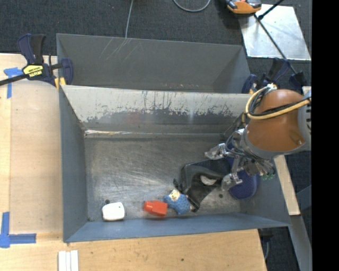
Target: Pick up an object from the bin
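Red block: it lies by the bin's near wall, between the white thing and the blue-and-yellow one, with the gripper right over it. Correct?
Not quite. The red block does lie by the near wall between the white thing and the blue-and-yellow one, but the gripper is not over it: the camera view shows it further right, over the right end of the black thing.

Along the front wall of the bin (159, 227), three small loose items lie in a row on the floor. Leftmost — white rounded lump (113, 211) with a small dark spot at its upper left, well apart from the other two. Middle: red blocky piece (155, 208). Right: blue item with yellow patches (178, 202), just beside the red piece; contact cannot be told. Outside, on the dark floor (159, 21) beyond the far wall — grey metal plate (278, 32) at upper right, orange object (244, 6) cut off by the top edge.
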Motion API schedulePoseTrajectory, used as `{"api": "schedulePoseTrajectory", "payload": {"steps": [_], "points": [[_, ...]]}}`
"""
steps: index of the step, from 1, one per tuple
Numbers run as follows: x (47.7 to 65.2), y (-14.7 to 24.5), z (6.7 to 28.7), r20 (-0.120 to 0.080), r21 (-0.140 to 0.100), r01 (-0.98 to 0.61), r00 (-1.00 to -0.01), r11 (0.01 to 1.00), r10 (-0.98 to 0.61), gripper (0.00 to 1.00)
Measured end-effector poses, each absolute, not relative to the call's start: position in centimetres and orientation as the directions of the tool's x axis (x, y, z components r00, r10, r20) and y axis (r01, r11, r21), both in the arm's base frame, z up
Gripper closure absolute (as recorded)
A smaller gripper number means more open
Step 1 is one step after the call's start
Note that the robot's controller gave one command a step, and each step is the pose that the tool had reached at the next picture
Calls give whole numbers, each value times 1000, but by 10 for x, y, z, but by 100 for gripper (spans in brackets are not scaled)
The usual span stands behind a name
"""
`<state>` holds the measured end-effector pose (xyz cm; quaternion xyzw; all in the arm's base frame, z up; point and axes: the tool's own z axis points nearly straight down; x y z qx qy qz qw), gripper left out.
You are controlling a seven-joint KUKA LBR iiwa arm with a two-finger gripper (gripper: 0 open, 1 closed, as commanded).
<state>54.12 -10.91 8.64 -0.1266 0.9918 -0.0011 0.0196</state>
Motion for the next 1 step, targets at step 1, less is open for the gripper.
{"api": "schedulePoseTrajectory", "payload": {"steps": [1], "points": [[534,-114,258,-5,-4,-353,-936,936,-353,100]]}}
